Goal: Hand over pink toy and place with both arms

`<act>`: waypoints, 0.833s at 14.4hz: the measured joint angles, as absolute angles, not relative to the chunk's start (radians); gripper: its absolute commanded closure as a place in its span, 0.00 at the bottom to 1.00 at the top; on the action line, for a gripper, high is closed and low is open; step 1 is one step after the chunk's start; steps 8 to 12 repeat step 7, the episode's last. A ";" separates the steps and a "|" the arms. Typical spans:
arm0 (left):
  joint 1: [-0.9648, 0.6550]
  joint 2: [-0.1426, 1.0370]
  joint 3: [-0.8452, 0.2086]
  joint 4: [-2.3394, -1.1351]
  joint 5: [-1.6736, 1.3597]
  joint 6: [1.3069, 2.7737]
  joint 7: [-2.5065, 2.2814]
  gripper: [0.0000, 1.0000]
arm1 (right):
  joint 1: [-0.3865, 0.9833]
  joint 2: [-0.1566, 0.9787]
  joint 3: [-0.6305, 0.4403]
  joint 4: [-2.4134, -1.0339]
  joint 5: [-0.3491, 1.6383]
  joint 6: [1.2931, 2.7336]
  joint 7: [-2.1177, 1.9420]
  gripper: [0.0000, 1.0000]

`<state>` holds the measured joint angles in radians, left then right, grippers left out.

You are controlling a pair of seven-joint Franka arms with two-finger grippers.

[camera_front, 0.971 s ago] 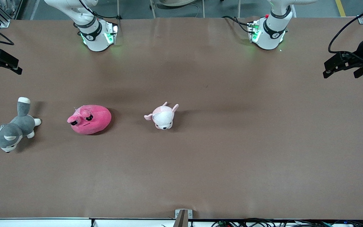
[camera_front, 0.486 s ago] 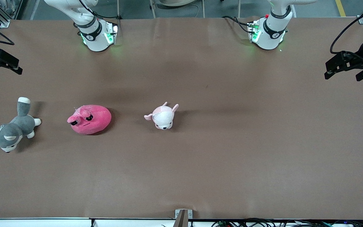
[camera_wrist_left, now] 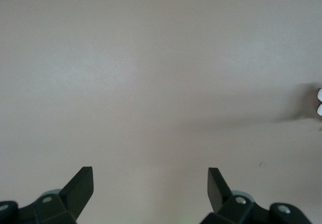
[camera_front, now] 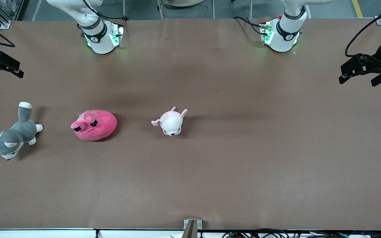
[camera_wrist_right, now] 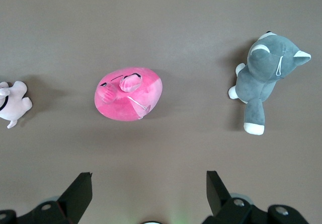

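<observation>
The pink toy [camera_front: 94, 125] is a hot-pink rounded plush with dark half-closed eyes, lying on the brown table toward the right arm's end. It also shows in the right wrist view [camera_wrist_right: 128, 94]. My right gripper [camera_front: 3, 71] hangs in the air over the table edge at the right arm's end, open and empty [camera_wrist_right: 148, 177], well apart from the toy. My left gripper [camera_front: 357, 80] hangs over the table at the left arm's end, open and empty [camera_wrist_left: 149, 172], with only bare table under it.
A grey-and-white plush dog [camera_front: 10, 137] lies beside the pink toy at the right arm's end, also in the right wrist view [camera_wrist_right: 264, 75]. A small pale pink-and-white plush [camera_front: 170, 122] lies beside the toy toward the table's middle. The arm bases [camera_front: 101, 36] stand along the table's edge farthest from the front camera.
The left gripper has shifted slightly over its end of the table. The toys and the right gripper have not moved.
</observation>
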<state>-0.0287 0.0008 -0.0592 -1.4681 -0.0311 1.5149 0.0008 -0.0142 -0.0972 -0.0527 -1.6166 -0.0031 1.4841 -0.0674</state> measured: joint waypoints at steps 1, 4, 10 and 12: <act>-0.029 0.001 -0.059 -1.468 -0.031 1.515 0.001 0.00 | -0.014 -0.097 -0.053 -1.617 -0.003 1.482 -0.067 0.00; -0.029 0.001 -0.059 -1.468 -0.031 1.516 0.001 0.00 | -0.014 -0.097 -0.053 -1.617 -0.003 1.478 -0.065 0.00; -0.029 0.001 -0.059 -1.468 -0.031 1.516 0.001 0.00 | -0.014 -0.097 -0.053 -1.617 -0.003 1.476 -0.045 0.00; -0.029 0.001 -0.059 -1.468 -0.031 1.516 0.001 0.00 | -0.014 -0.097 -0.053 -1.617 -0.003 1.476 -0.045 0.00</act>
